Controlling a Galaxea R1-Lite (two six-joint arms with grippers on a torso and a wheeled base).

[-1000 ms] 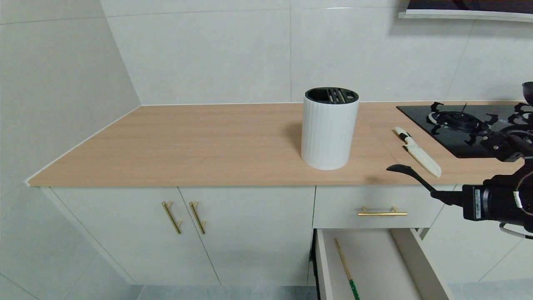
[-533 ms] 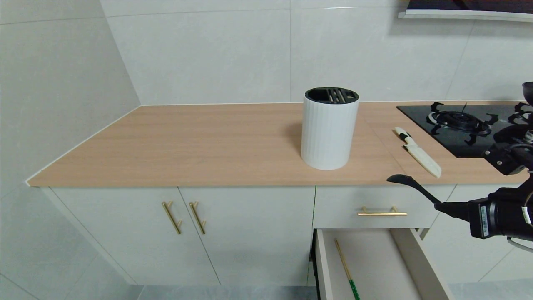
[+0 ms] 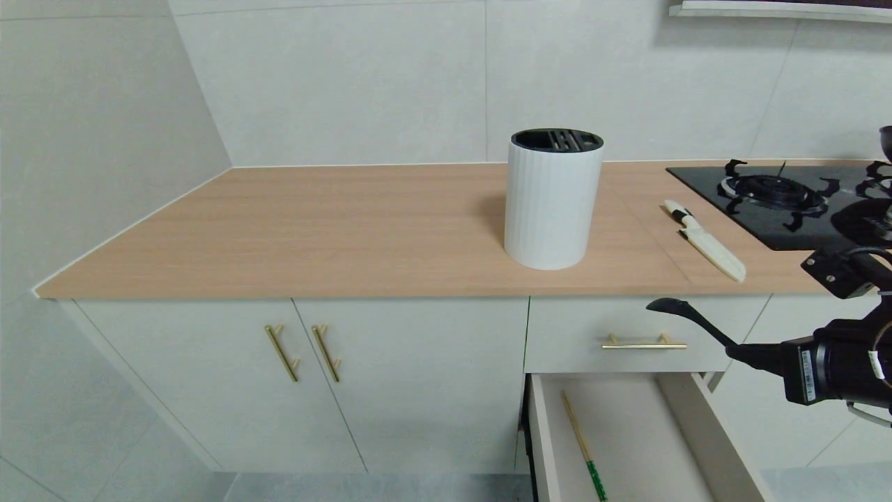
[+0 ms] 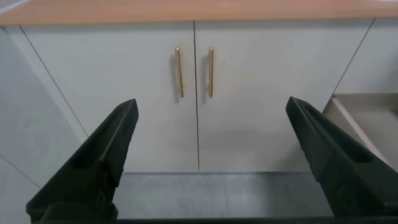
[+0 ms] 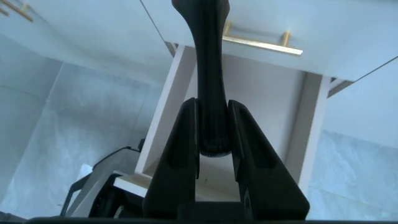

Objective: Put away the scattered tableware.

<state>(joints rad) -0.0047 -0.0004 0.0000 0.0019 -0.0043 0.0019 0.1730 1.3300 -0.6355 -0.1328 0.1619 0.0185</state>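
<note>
The right gripper [image 3: 756, 352] is clamped on the stem of a black plastic spoon [image 3: 686, 317], its two fingers pinching the handle near the butt end, as the right wrist view confirms [image 5: 213, 134]. The arm hangs in front of the cabinet face, just off the front edge of the pale wooden countertop [image 3: 348, 230] near its right end. The spoon's long axis runs roughly level, from the gripper toward the cabinet, and the bowl end tips slightly up in front of the closed upper drawer front. The pulled-out white drawer [image 3: 540, 432] lies directly below the spoon and a little to its left. A pair of wooden chopsticks with green tips [image 3: 582, 446] lies in it beside the left wall, lengthwise front to back. The spoon therefore sits roughly along the drawer's length, so lowering it will probably need little wrist turn to lay it alongside the chopsticks. A cream-handled knife [image 3: 704, 240] lies on the countertop near the front edge, between the white ribbed cylindrical holder [image 3: 552, 202] and the black gas hob [image 3: 773, 202]. The left gripper [image 4: 211, 109] is spread wide, holds nothing and faces the lower cabinet doors, so the right arm is plainly the nearer one.
</note>
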